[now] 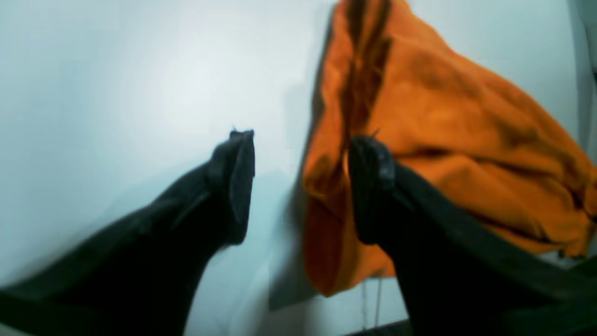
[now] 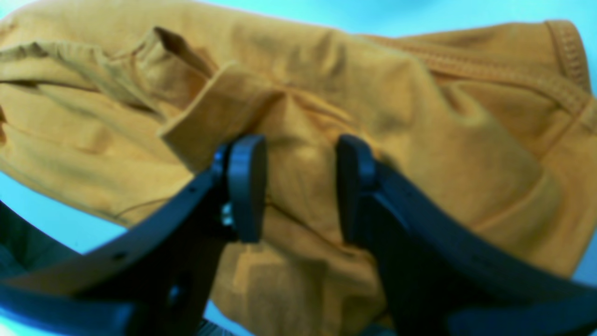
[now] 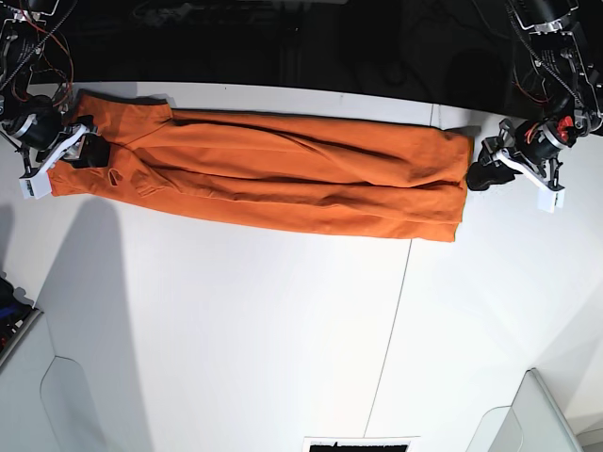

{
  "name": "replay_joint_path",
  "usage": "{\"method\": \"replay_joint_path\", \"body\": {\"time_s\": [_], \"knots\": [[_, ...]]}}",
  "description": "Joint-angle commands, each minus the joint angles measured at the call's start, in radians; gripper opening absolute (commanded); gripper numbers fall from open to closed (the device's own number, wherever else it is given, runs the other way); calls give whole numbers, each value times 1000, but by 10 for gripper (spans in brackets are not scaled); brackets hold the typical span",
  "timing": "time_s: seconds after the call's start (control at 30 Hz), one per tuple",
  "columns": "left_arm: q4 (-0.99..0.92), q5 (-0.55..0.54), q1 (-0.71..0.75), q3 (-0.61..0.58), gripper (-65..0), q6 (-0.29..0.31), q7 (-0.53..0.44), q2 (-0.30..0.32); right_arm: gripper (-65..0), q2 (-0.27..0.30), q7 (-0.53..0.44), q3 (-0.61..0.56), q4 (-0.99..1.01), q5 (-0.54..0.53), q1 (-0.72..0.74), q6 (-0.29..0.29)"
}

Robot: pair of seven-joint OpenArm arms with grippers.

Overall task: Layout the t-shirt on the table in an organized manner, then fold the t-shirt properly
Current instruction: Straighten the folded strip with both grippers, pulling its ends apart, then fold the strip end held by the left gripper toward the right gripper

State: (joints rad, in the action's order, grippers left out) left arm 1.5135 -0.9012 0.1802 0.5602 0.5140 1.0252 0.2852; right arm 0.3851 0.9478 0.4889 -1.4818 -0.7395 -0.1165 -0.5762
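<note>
An orange t-shirt (image 3: pixel 283 174) lies stretched in a long, narrow band across the far half of the white surface (image 3: pixel 283 339), its long axis running side to side between the two arms. The right gripper (image 3: pixel 83 149) sits at the collar-and-sleeve end, its jaws spread and straddling bunched cloth without pinching it, as the right wrist view shows. The left gripper (image 3: pixel 477 169) is at the opposite end, jaws spread; one finger touches the cloth edge and nothing is gripped. Each arm is nearest its own end. Both wrist views are blurred, and the folds hide which layers lie underneath.
</note>
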Motion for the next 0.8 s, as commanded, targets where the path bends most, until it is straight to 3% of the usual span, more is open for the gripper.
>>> {"method": "replay_joint_path", "body": {"time_s": [0.0,0.23,0.33,0.6,0.77], "knots": [[11,-18,-8,2,-300,9,5,17,-393,19,7,6,-13,0,8,-4],[11,-68,-9,-96,-296,41,24,16,-393,19,6,6,-13,-1,8,-4],[11,-66,-12,-156,-244,52,17,14,-393,19,6,6,-13,-1,8,-4],[10,48,-41,-170,-233,50,-44,-27,-393,19,6,6,-13,-2,8,-4],[10,102,-42,-241,-234,50,-80,-31,-393,19,3,6,-13,-5,8,-4]]}}
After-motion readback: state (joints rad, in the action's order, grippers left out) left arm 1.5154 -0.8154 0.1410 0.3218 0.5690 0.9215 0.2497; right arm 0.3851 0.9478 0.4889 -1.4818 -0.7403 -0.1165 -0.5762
